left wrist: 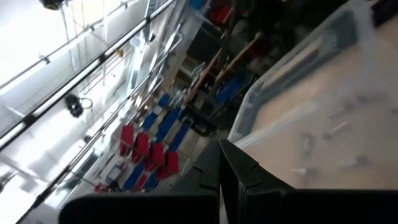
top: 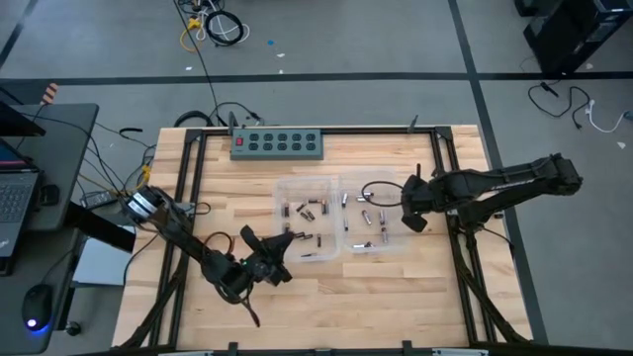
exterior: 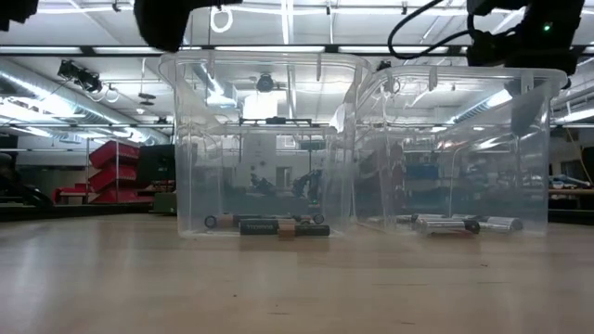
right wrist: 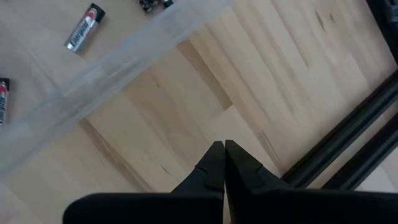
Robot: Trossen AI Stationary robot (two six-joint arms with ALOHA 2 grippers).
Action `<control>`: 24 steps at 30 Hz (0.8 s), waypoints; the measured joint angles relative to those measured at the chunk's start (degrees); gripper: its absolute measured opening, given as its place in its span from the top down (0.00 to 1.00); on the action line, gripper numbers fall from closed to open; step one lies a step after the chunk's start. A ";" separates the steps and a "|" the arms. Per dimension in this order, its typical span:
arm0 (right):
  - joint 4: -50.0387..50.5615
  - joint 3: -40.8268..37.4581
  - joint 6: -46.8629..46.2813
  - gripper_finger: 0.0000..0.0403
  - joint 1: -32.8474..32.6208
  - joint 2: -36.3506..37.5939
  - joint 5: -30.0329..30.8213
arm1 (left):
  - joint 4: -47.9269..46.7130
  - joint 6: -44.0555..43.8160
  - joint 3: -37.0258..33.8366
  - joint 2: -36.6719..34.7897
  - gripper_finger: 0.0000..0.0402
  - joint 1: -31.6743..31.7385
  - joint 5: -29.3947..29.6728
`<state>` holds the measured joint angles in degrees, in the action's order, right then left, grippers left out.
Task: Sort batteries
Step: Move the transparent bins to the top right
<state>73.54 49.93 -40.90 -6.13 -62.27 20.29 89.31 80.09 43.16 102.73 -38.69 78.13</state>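
Right wrist view shows the right gripper (right wrist: pixel 224 149) pinched shut, empty, over pale wood – a silver cylindrical battery (right wrist: pixel 84 27) at upper left; the high view shows the left gripper (top: pixel 280 259) closed at lower centre.

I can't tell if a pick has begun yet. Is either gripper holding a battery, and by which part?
Nothing is held. The right gripper is shut and empty over bare table beside the right bin; the left gripper is shut by the left bin.

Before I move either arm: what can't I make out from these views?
- Battery types: too small in the high view.
- Left bin contents: hazy through its wall in the low view.
- Right bin: mostly outside the right wrist view.
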 joint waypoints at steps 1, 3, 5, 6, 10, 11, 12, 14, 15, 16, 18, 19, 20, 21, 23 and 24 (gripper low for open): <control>-0.14 0.00 -0.19 1.00 -0.25 0.24 0.08 | -0.30 0.42 0.55 -0.18 1.00 0.02 0.39; -0.38 0.00 -0.90 1.00 -0.93 0.48 0.13 | -0.16 0.54 0.71 -1.08 1.00 -0.21 1.10; -0.23 0.00 -1.23 1.00 -1.67 0.72 0.26 | -0.27 0.10 0.65 -2.51 1.00 -0.68 1.74; -0.23 0.00 -1.51 1.00 -2.11 0.79 0.33 | -0.03 -0.60 0.65 -3.46 1.00 -0.85 1.61; -0.35 0.02 -1.62 1.00 -3.27 0.88 0.94 | -0.35 -2.64 0.78 -9.00 1.00 -2.60 0.53; -0.55 0.02 -1.63 1.00 -3.32 0.88 0.94 | -1.56 -2.66 0.75 -10.41 1.00 -3.35 0.91; -0.73 0.02 -1.70 1.00 -3.30 0.88 1.00 | -3.48 -2.78 0.31 -12.15 1.00 -4.29 1.29; -1.00 0.02 -2.30 1.00 -3.30 0.88 1.03 | -8.01 -3.74 -1.23 -15.77 1.00 -6.15 2.29; -0.99 0.02 -2.52 1.00 -3.30 0.88 1.03 | -9.23 -4.17 -2.00 -17.63 1.00 -7.08 2.50; -1.05 0.02 -2.65 1.00 -3.30 0.88 1.05 | -9.97 -4.46 -3.11 -19.56 1.00 -8.03 2.80; -1.68 0.02 -2.67 1.00 -3.30 0.88 1.06 | -10.77 -5.38 -5.80 -22.90 1.00 -9.65 3.21; -2.08 0.02 -2.65 1.00 -3.30 0.86 1.07 | -10.79 -6.17 -7.24 -24.44 1.00 -10.32 3.23; -2.42 0.02 -2.65 1.00 -3.30 0.86 1.10 | -10.82 -7.72 -8.73 -25.92 1.00 -10.67 3.17; -2.88 0.02 -2.60 1.00 -3.30 0.86 1.21 | -10.78 -10.26 -10.06 -27.23 1.00 -11.00 2.97; -4.17 0.02 -2.50 1.00 -3.30 0.84 1.66 | -10.69 -17.66 -12.84 -29.46 1.00 -11.52 0.33; -4.75 0.02 -2.36 1.00 -3.30 0.84 1.70 | -11.12 -21.91 -14.18 -30.11 1.00 -12.01 -1.44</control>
<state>68.80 49.95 -43.26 -9.43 -61.43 21.99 78.19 58.18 28.98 72.62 -50.70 76.69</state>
